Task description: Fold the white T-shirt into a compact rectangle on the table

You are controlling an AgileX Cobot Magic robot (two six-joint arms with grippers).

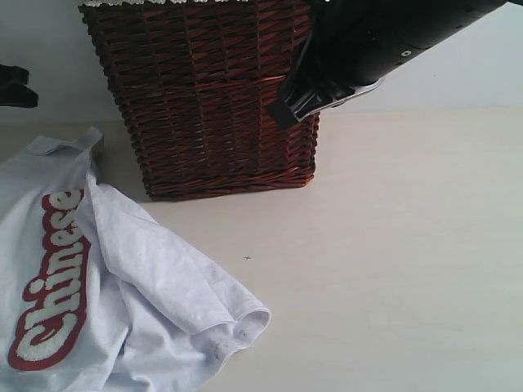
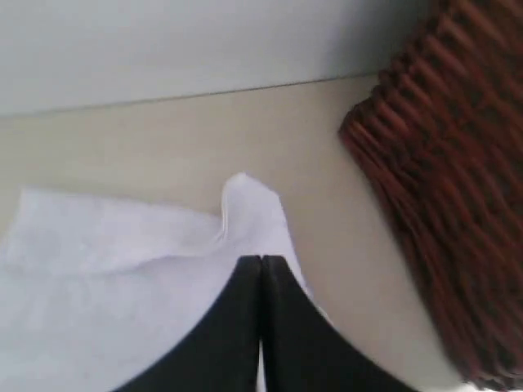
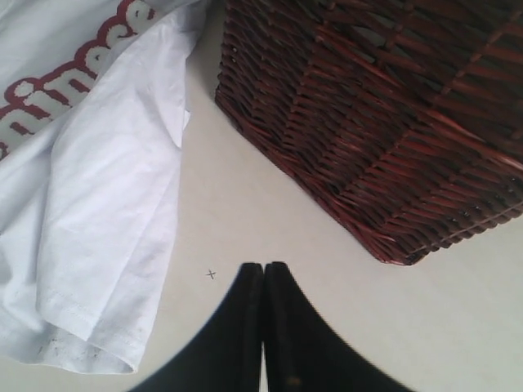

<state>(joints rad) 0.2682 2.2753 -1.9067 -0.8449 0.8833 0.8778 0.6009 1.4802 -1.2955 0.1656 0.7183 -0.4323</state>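
The white T-shirt point(image 1: 122, 286) lies crumpled on the table point(image 1: 409, 245) at the front left, its red-outlined "Chinese" lettering point(image 1: 53, 278) facing up and one sleeve point(image 1: 237, 327) pointing toward the middle. My left gripper point(image 2: 261, 260) is shut over an edge of the shirt point(image 2: 122, 269), with no cloth seen between its fingers. In the exterior view only a dark bit of the left arm point(image 1: 16, 86) shows at the left edge. My right gripper point(image 3: 263, 265) is shut and empty above bare table point(image 3: 245, 204), beside the sleeve point(image 3: 106, 269). The right arm point(image 1: 368, 41) reaches in from the top right.
A dark red-brown wicker basket point(image 1: 212, 98) stands at the back middle, close to the shirt's far end. It fills one side of both wrist views: basket point(image 2: 449, 180), basket point(image 3: 376, 114). A small cross mark point(image 1: 248, 259) is on the table. Bare table stretches to the right.
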